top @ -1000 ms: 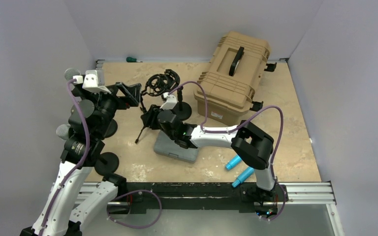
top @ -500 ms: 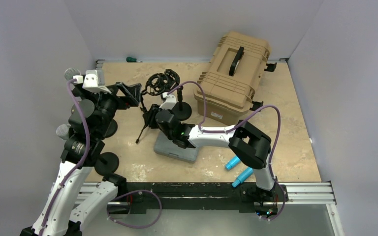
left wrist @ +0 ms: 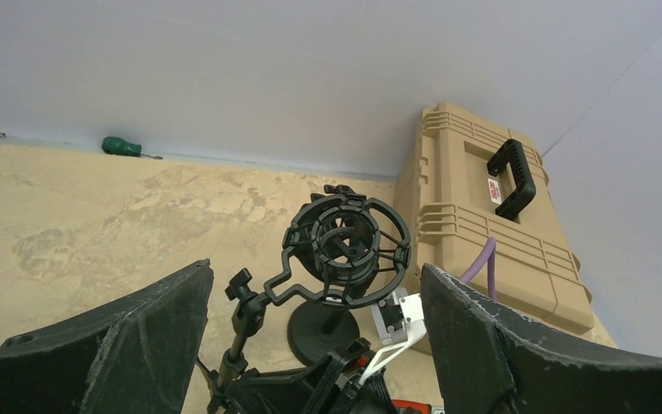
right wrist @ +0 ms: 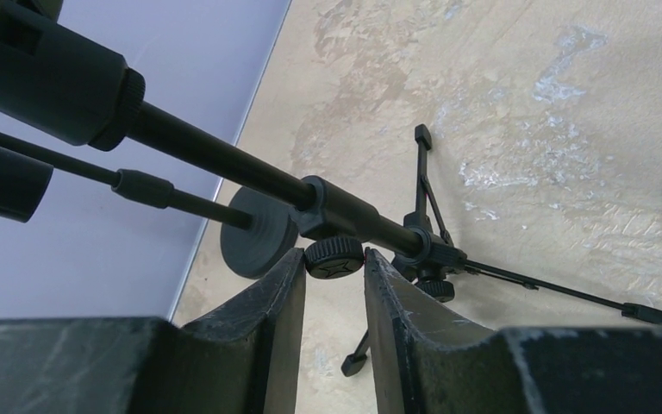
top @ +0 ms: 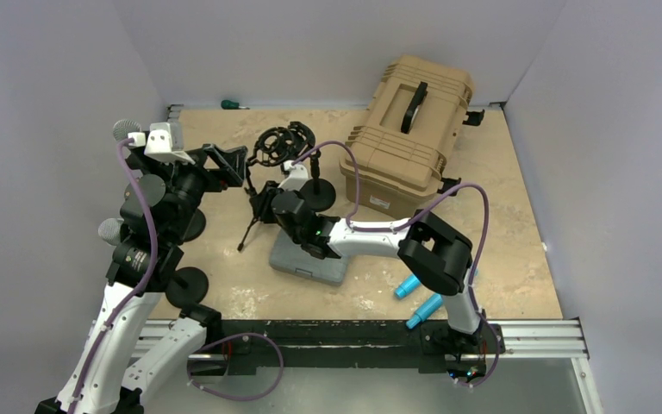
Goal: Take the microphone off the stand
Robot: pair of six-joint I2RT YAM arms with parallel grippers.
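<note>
Pinching the tripod stand's (right wrist: 371,226) clamp knob (right wrist: 334,257) between nearly closed fingers, the right gripper (top: 262,201) works while the left gripper (top: 231,164), left of the stand, gapes empty.

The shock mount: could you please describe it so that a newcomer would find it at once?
Start at the big tan case at the back right. Just left of it, held up on a black stand, is the shock mount. Unlike its neighbours, it is an open round cage of black rings.
</note>
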